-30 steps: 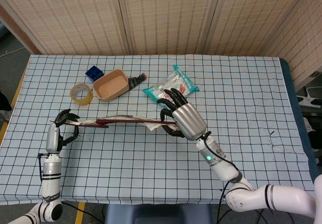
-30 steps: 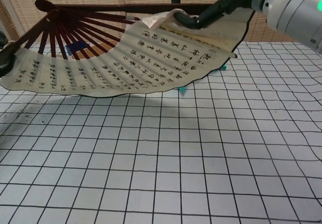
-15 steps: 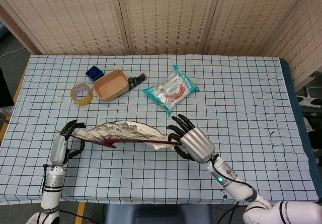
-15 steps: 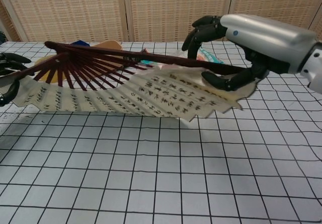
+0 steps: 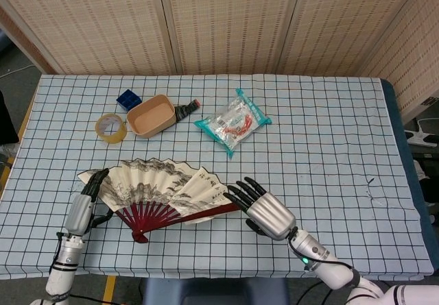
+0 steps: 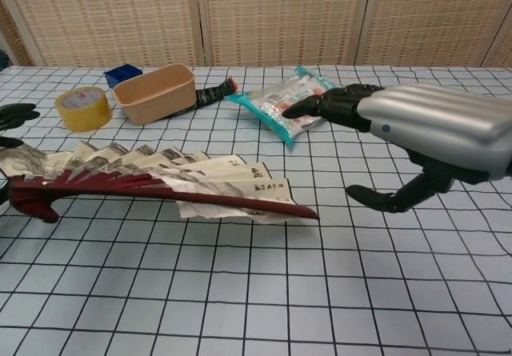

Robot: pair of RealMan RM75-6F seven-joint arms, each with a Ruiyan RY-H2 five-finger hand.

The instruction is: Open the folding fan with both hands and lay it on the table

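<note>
The folding fan (image 5: 161,194) is spread in the air above the checked tablecloth near the front edge, painted paper up, dark red ribs meeting at its pivot toward me. The chest view shows the fan (image 6: 152,178) still above the cloth, its red guard stick toward me. My right hand (image 5: 266,212) hovers just right of the guard's tip with fingers spread and nothing in it; in the chest view my right hand (image 6: 416,132) is clear of the fan. My left hand (image 5: 84,209) sits at the fan's left edge, fingers extended, holding nothing; only its fingertips (image 6: 18,114) show in the chest view.
Behind the fan stand a yellow tape roll (image 5: 110,127), a tan bowl (image 5: 151,115), a small blue box (image 5: 128,100) and a dark object (image 5: 184,110). A teal-edged snack packet (image 5: 232,121) lies at mid table. A woven screen closes the back.
Both hands lowered the spread fan toward the table and let go of it. The right hand drew back toward me and opened; the left hand's fingers straightened.
</note>
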